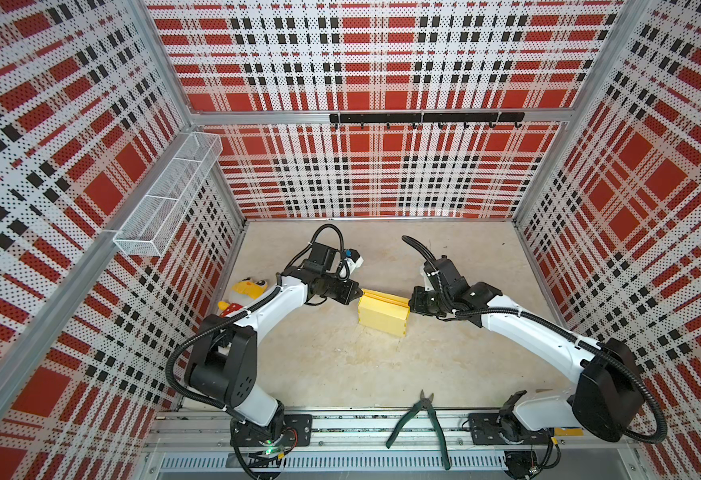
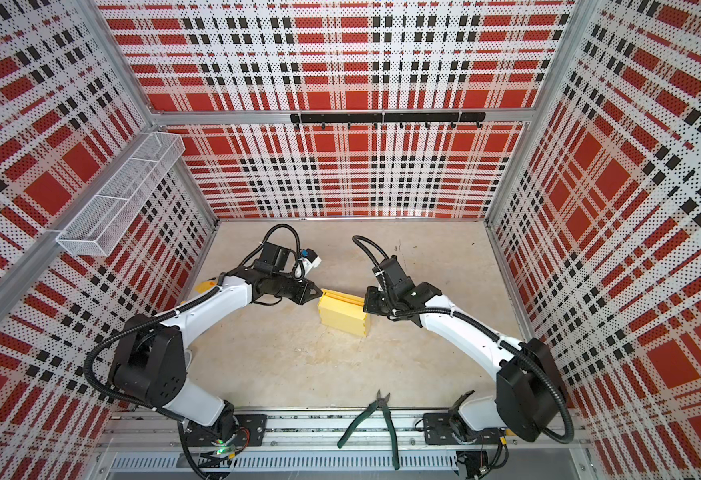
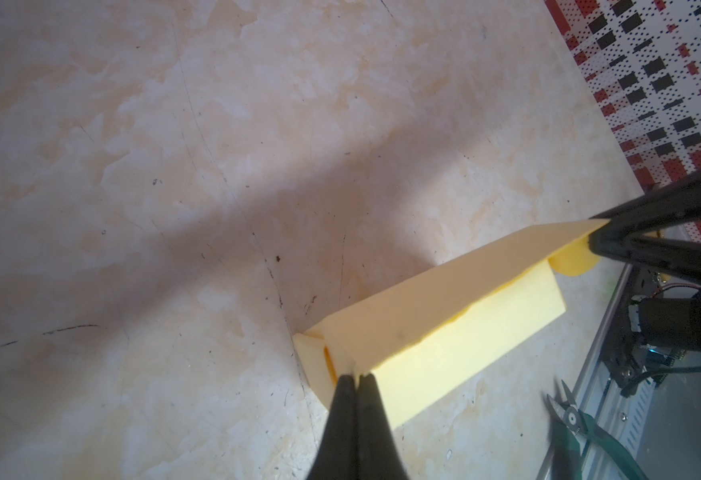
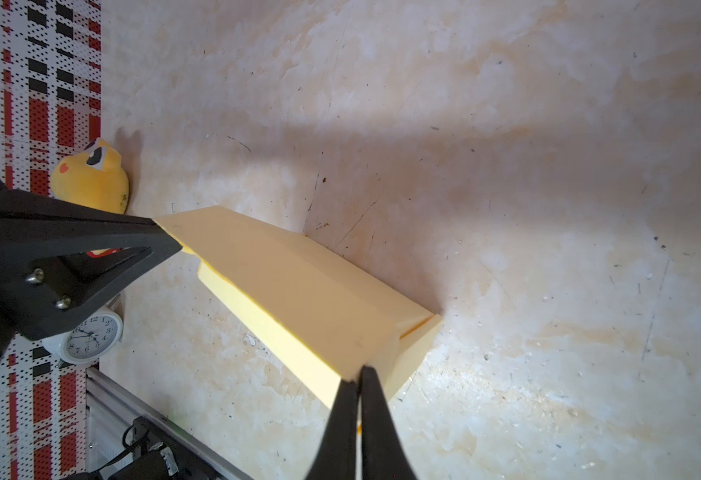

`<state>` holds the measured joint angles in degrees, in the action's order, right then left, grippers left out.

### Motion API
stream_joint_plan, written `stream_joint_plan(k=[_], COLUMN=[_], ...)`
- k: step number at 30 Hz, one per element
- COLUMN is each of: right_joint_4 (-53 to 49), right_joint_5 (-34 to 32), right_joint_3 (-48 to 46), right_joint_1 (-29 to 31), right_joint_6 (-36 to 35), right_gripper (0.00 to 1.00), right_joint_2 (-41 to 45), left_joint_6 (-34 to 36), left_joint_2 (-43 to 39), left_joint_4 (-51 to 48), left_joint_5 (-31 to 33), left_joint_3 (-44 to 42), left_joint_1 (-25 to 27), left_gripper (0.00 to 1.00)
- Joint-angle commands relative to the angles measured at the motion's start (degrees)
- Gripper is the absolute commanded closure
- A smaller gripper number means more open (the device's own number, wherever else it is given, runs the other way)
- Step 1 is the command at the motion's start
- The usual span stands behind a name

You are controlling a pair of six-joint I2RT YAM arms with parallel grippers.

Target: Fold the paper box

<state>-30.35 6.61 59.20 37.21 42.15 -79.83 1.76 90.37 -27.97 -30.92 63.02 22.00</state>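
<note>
Nearest, green-handled pliers [image 1: 419,419] lie across the metal rail [image 1: 361,424] at the counter's [image 1: 340,365] front edge, between the two arm bases. Further in, about mid-counter, the box [image 1: 382,313] rests on the bare surface, its long side running between the two hands and slightly skewed, its near wall upright and lit. Along its far side the flap [image 3: 444,286] stands raised and tilted over the body, and each hand has one end of it. The left hand [image 1: 357,293] is closed, its fingertips pressed together on the flap's left corner; the left wrist view shows the thin card nipped between them [image 3: 357,380]. The right hand [image 1: 410,305] is likewise closed on the opposite corner, seen close in the right wrist view [image 4: 359,374], with a rounded tab [image 3: 573,262] hanging just beside its tips. Both top views show the two hands facing each other across the box [image 2: 342,316]. Left of the left arm, near the side wall, sits a yellow plush [image 1: 249,289], partly hidden by the arm, and the right wrist view shows a white clock [image 4: 89,334] near it against that wall. Higher up, a white mesh basket [image 1: 166,199] hangs on the left wall, and farthest off a black hook rail [image 1: 423,118] runs along the back wall.
</note>
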Motion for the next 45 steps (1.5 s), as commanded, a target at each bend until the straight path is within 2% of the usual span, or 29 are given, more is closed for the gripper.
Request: stream_joint_plan(k=[1, 10, 19, 26, 45], right_joint_4=[7.3, 8.8, 7.3, 8.7, 23.1], right_joint_5=[3.7, 5.3, 1.7, -4.7, -21.7], right_joint_3=[-0.3, -0.6, -1.2, -2.4, -14.8], right_joint_1=[-0.1, -0.2, 1.0, 3.9, 11.4], right_joint_6=[2.1, 2.8, -0.1, -2.5, 1.1], right_gripper=[0.94, 0.95, 0.97, 0.99, 0.97], right_joint_2=[2.0, 1.3, 1.7, 2.7, 6.0], left_joint_6=[0.4, 0.3, -0.2, -1.1, 0.7], left_joint_2=[-0.3, -0.3, 0.1, 0.4, -1.4], left_joint_4=[-0.7, -0.8, -0.8, -0.5, 2.2], left_joint_5=[-1.7, -1.6, -1.3, -1.0, 0.4], left_joint_3=[-1.1, -1.0, -0.6, -0.4, -4.8], left_joint_1=[0.8, 0.9, 0.9, 0.8, 0.8], left_gripper=[1.0, 1.0, 1.0, 1.0, 1.0])
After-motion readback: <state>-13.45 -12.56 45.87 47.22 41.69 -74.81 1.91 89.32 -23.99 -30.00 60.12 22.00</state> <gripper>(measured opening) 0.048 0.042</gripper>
